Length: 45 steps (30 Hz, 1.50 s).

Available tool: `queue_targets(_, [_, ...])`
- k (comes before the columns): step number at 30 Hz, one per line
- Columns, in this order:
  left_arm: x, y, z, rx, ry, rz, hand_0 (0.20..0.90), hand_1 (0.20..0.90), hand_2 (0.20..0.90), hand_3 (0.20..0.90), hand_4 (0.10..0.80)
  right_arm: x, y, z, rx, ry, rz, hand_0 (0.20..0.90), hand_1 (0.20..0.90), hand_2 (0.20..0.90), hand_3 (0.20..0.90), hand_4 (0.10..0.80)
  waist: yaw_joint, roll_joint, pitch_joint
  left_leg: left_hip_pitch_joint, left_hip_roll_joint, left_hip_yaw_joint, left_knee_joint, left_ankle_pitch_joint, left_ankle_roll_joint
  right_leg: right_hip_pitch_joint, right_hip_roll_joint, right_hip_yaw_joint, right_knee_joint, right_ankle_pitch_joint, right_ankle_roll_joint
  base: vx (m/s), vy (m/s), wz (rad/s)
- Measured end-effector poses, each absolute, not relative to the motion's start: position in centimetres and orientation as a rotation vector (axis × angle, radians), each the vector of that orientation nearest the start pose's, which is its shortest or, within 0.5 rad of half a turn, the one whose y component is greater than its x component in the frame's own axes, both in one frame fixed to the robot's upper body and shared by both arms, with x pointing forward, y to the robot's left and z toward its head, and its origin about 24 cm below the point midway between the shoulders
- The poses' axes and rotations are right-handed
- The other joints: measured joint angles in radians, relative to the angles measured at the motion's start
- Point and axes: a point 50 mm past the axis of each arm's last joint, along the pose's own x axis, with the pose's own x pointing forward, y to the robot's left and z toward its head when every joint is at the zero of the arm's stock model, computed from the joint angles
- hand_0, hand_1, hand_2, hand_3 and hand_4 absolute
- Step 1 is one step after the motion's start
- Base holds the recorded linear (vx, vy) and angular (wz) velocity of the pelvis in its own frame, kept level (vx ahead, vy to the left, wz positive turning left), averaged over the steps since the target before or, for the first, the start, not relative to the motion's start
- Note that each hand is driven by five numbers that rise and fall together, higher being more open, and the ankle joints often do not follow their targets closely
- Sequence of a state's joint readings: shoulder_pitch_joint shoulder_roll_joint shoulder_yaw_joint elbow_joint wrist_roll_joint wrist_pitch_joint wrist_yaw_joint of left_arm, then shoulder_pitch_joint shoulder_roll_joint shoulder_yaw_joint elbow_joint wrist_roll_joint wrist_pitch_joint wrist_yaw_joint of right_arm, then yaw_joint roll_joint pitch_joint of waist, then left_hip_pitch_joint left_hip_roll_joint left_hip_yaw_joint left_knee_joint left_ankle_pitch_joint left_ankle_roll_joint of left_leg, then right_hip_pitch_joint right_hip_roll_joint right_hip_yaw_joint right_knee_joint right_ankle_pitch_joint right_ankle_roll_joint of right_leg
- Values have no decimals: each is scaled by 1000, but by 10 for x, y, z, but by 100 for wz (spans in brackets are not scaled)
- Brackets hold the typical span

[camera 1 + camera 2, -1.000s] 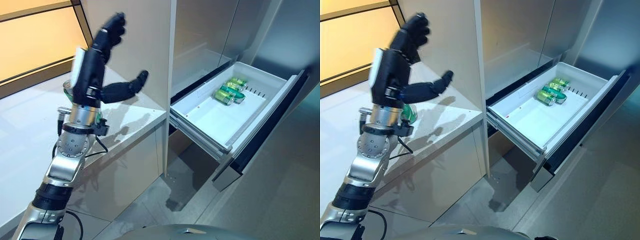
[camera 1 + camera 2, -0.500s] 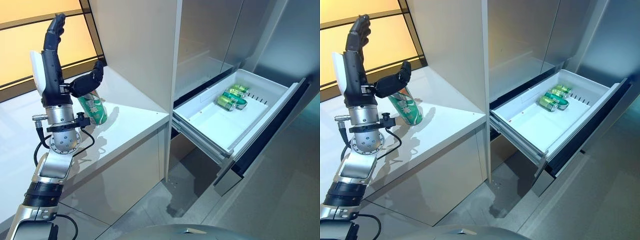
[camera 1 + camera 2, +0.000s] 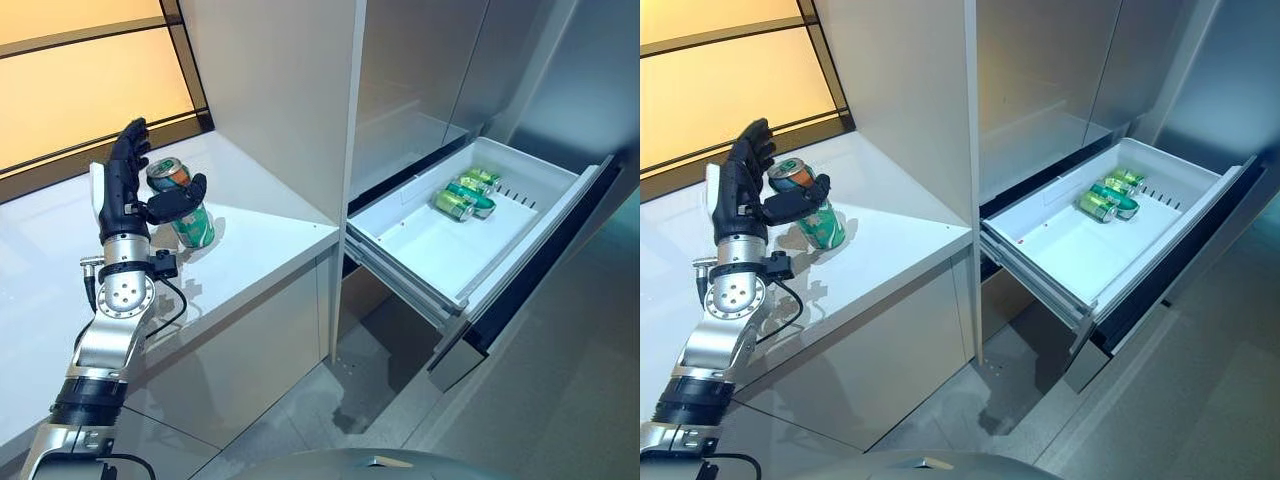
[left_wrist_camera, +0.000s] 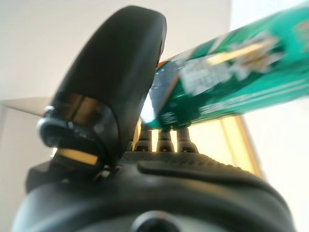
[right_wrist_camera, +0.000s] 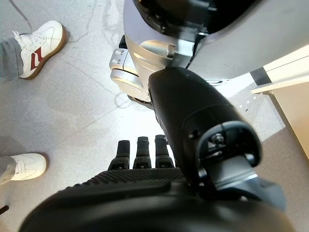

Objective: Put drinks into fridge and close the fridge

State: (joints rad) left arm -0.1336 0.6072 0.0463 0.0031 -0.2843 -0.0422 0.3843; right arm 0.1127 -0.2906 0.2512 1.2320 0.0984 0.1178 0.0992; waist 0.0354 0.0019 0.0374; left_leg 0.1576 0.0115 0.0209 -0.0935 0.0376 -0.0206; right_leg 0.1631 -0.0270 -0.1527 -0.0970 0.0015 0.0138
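A green can [image 3: 192,224] with an orange top stands upright on the white counter [image 3: 262,250]. My left hand [image 3: 119,196] is beside it, fingers straight behind the can and thumb reaching across its front. In the left wrist view the can [image 4: 231,82] is to the right of the thumb [image 4: 116,82], its top end partly behind it. The fridge drawer [image 3: 430,250] is pulled open to the right, with green cans [image 3: 460,196] lying at its far end. My right hand [image 5: 145,193] hangs over the floor, fingers relaxed and empty.
A tall white cabinet panel [image 3: 280,100] stands between the counter and the fridge. The drawer's dark front [image 3: 530,280] juts out over the grey floor. A person's white shoes [image 5: 41,41] show on the floor in the right wrist view.
My left hand has come down from a raised position to the can on the counter, and its thumb now reaches across the can. The camera has shifted slightly.
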Motion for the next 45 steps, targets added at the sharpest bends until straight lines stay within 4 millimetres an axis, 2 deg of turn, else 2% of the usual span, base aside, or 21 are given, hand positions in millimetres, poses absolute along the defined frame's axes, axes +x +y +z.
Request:
queue_targets(13, [273,277,112,191,-125,393,900,900,900,900,800,28,-244,-168,-232,1493,29,900,900,900,900,800,1,0,8,0,0,0,0,0,0,0,0,0,0,0,0,0,0,0])
queue_targets(22, [273,272,105,59,-95,379,900,900,900,900,800,31,-244,-167,-233,1485,31,900,900,900,900,800,-1,0,20,0,0,0,0,0,0,0,0,0,0,0,0,0,0,0])
queue_targets(45, [270,278,113,-58,-192,459,900,900,900,900,800,32,-244,-167,-227,1486,38,900,900,900,900,800,-10,-1,20,5,0,3,0,0,0,1,0,3,0,0,0,0,0,0])
